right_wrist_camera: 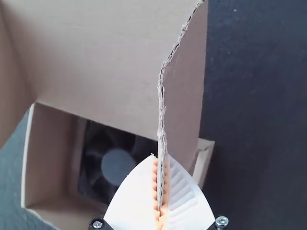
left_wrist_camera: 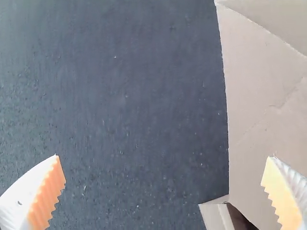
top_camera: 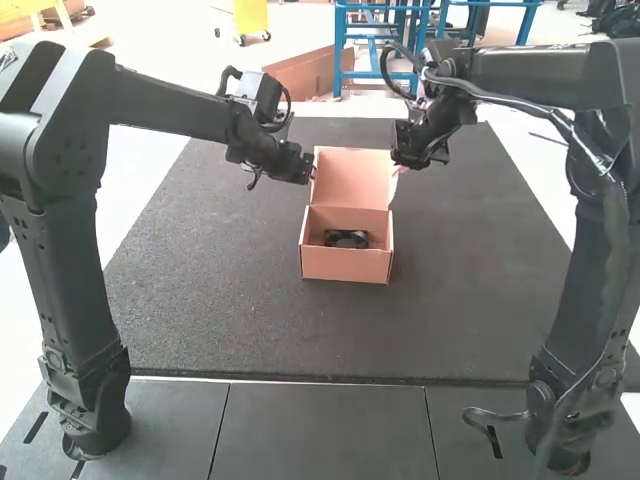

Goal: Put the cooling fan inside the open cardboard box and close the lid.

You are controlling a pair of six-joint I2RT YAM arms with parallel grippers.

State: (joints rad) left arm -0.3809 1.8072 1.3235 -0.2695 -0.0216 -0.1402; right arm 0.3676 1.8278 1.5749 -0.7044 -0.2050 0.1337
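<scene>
A small cardboard box (top_camera: 345, 258) stands open in the middle of the black mat, its lid (top_camera: 352, 178) raised upright at the back. The black cooling fan (top_camera: 346, 238) lies flat inside it, and also appears under the lid as fan (right_wrist_camera: 109, 166). My right gripper (top_camera: 399, 165) is at the lid's upper right corner; the right gripper (right_wrist_camera: 160, 194) is shut on the lid's torn side edge (right_wrist_camera: 162, 110). My left gripper (top_camera: 307, 172) sits at the lid's left side. The left gripper (left_wrist_camera: 163, 196) is open, with the lid (left_wrist_camera: 261, 96) near one orange pad (left_wrist_camera: 277, 189).
The black mat (top_camera: 200, 260) stretches wide around the box, with bare room to the left, right and front. Grey table panels (top_camera: 320, 430) run along the near edge. Both arms reach in from the sides above the mat.
</scene>
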